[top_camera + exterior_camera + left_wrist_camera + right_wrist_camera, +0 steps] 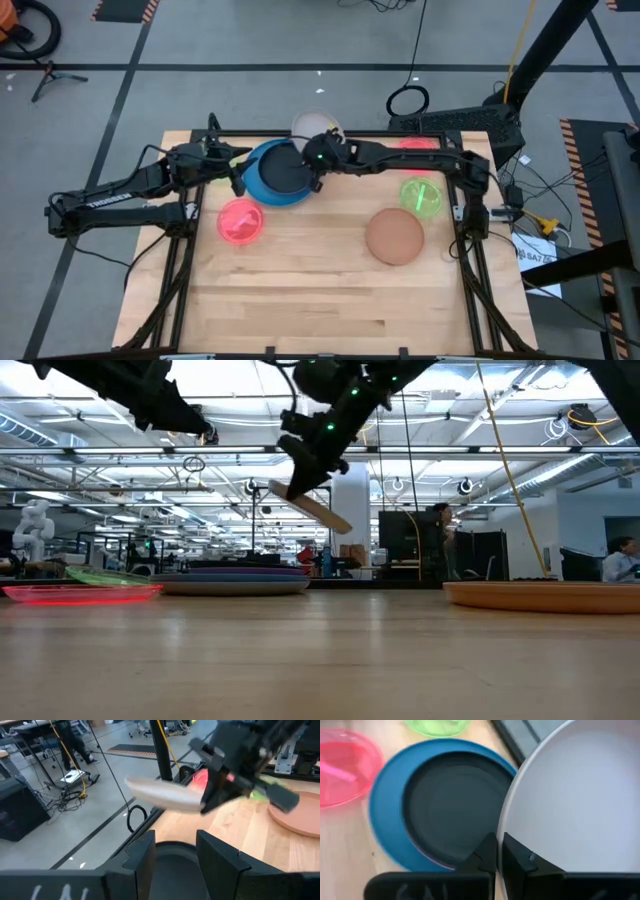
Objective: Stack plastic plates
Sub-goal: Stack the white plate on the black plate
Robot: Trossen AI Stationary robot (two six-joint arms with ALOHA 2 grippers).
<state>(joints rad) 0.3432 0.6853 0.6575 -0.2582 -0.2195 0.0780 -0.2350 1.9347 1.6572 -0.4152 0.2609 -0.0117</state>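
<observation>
My right gripper (499, 851) is shut on a pale beige plate (575, 795), held in the air above the table's far edge (312, 124). Just beside it a stack rests on the table: a blue plate (385, 810) at the bottom, a thin purple rim, and a black plate (452, 805) on top. My left gripper (175, 852) hangs open, above the stack's left side (236, 176), touching nothing. A pink plate (240, 221), a green plate (421, 196) and a tan plate (395, 237) lie flat on the wood. My right gripper pinches the pale plate's rim (506, 832) between its two fingers. The fingers slant down, coming from the table's right side. The plate is lifted clear and tilted (312, 506), and it sticks out beyond the fingertips toward the far edge.
Another reddish plate (418, 143) lies at the far right under the right arm. A black frame (470, 260) borders the table. Bare wood (320, 300) fills the near half. A person (622, 558) shows in the room behind.
</observation>
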